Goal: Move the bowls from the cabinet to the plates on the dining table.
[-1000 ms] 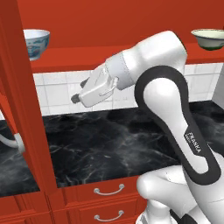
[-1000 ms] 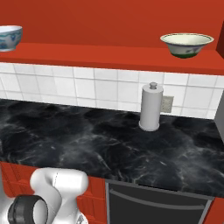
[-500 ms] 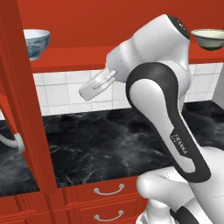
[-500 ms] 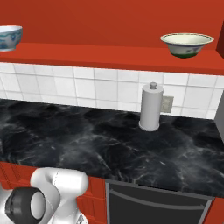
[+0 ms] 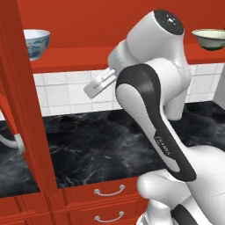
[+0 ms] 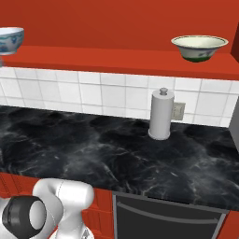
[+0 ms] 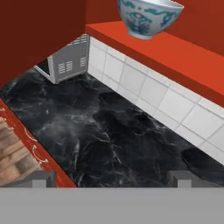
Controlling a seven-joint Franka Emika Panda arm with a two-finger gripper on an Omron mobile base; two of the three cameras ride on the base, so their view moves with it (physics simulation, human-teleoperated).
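Blue-patterned bowl (image 5: 35, 42): sits on the open cabinet shelf (image 5: 79, 59) at the far left, upright, rim up; in the hand view it sits at the top, above the shelf lip.
Gripper (image 5: 100, 83): raised in front of the tiled wall, just below shelf height and right of that bowl; it holds nothing, and its two tips stand well apart at the bottom of the hand view, so it reads as wide open.
Key relation: the left bowl lies up and to the left of the gripper, and farther back; the gripper points left and down along the tabletop, so a rise and a leftward swing seem needed before any reach in.
Tabletop (image 6: 93, 149): black marble, running under the shelf from left to right.
Paper towel roll (image 6: 160, 114): upright on the tabletop against the tiles, right of centre.
Green-banded bowl (image 6: 199, 47): on the same shelf at the far right, well apart from the gripper, so the left bowl looks the nearer target.
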